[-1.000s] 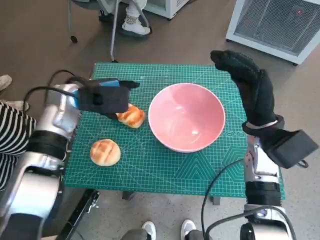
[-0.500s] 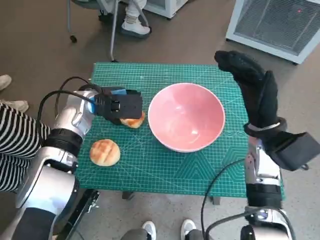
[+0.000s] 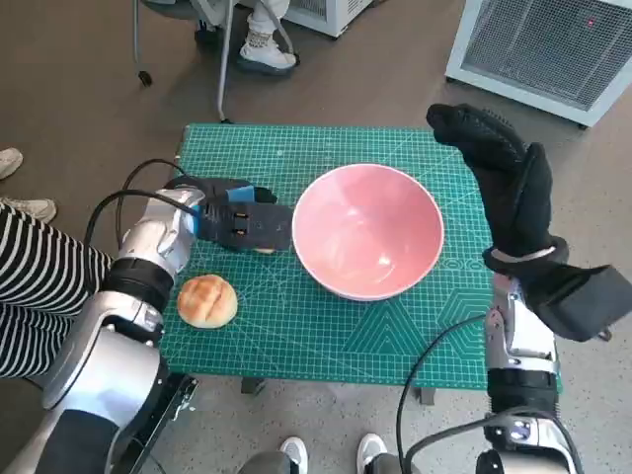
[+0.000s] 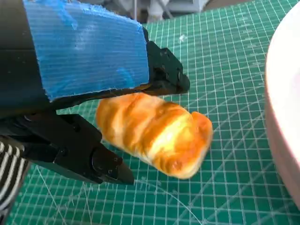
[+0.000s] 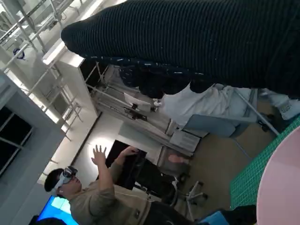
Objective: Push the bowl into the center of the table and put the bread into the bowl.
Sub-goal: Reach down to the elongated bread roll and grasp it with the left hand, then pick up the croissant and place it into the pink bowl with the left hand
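Note:
The pink bowl (image 3: 367, 232) stands right of the middle of the green mat (image 3: 326, 336); its rim also shows in the left wrist view (image 4: 286, 117). Just left of it, my left hand (image 3: 240, 223) lies low over a golden, croissant-like bread (image 4: 154, 133), which the head view almost hides. In the left wrist view the upper jaw lies over the bread's near end and the lower jaw sits beside that end; the bread lies on the mat. My right hand (image 3: 499, 183) hangs raised above the table's right edge, fingers together, holding nothing.
A round bun (image 3: 207, 300) lies near the front left of the mat. A person's striped sleeve (image 3: 30, 286) is at the left, feet (image 3: 267, 44) beyond the far edge, a white appliance (image 3: 553, 49) at the far right. A person (image 5: 89, 197) shows in the right wrist view.
My left hand has dropped lower, settling over the bread with fingers on both sides of it. The right hand has barely moved.

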Available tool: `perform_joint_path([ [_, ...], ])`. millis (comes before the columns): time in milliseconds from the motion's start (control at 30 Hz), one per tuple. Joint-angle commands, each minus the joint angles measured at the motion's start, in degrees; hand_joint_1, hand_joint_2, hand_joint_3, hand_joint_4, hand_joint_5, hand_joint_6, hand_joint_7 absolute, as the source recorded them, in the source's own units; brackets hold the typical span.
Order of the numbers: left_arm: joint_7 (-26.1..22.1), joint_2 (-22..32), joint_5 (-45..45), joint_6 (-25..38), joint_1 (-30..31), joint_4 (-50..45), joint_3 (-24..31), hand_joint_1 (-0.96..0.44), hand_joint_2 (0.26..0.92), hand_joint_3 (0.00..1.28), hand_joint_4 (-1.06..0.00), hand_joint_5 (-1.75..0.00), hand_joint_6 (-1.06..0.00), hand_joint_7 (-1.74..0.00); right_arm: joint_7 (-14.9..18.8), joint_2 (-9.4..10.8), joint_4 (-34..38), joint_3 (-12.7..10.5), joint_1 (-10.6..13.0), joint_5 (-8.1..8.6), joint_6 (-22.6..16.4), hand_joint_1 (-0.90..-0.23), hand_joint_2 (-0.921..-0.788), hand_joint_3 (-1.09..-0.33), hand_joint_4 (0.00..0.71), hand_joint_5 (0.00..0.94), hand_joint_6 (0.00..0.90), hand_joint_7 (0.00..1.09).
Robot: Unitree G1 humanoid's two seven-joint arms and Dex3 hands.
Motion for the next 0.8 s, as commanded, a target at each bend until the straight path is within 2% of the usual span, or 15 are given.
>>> perform_joint_path([
  [33,2.6,1.0,1.2,-1.7,1.2,1.4,-0.9,-0.18,0.895,0.09,-0.74,-0.40,-0.64,-0.91,-0.3,-0.3,-0.2,-0.4,1.9,1.08,1.4,-0.732,-0.921,-0.728,0.171,0.007,0.001,0.59],
  [67,3.0,1.2,1.0,-2.0,1.3,1.5,-0.8,-0.12,0.904,0.09,-0.71,-0.68,-0.62,-1.03,-0.3,-0.3,-0.3,-0.4,2.0,1.15,1.5,-0.731,-0.921,-0.728,0.171,0.007,0.001,0.59],
  [100,3.2,1.4,0.9,-2.3,1.3,1.5,-0.7,-0.07,0.910,0.08,-0.70,-0.84,-0.62,-1.10,-0.3,-0.3,-0.4,-0.3,2.0,1.20,1.5,-0.729,-0.921,-0.728,0.170,0.006,0.001,0.59],
  [133,3.4,1.4,0.9,-2.5,1.3,1.6,-0.7,-0.05,0.914,0.08,-0.69,-0.94,-0.62,-1.14,-0.3,-0.3,-0.5,-0.3,2.1,1.23,1.6,-0.727,-0.921,-0.728,0.170,0.006,0.001,0.59],
  [200,3.8,1.9,0.2,-3.3,1.4,1.7,-0.1,-0.02,0.917,0.07,-0.69,-1.02,-0.63,-1.18,-0.3,-0.2,-0.4,-0.3,2.1,1.31,1.6,-0.725,-0.921,-0.728,0.170,0.006,0.001,0.59],
  [800,2.8,5.3,-5.5,-7.2,-2.0,-0.3,6.8,0.00,0.920,0.06,-0.69,-1.11,-0.64,-1.21,-0.1,-0.1,0.4,-0.2,1.8,1.72,1.4,-0.717,-0.921,-0.729,0.173,0.006,0.002,0.58],
])
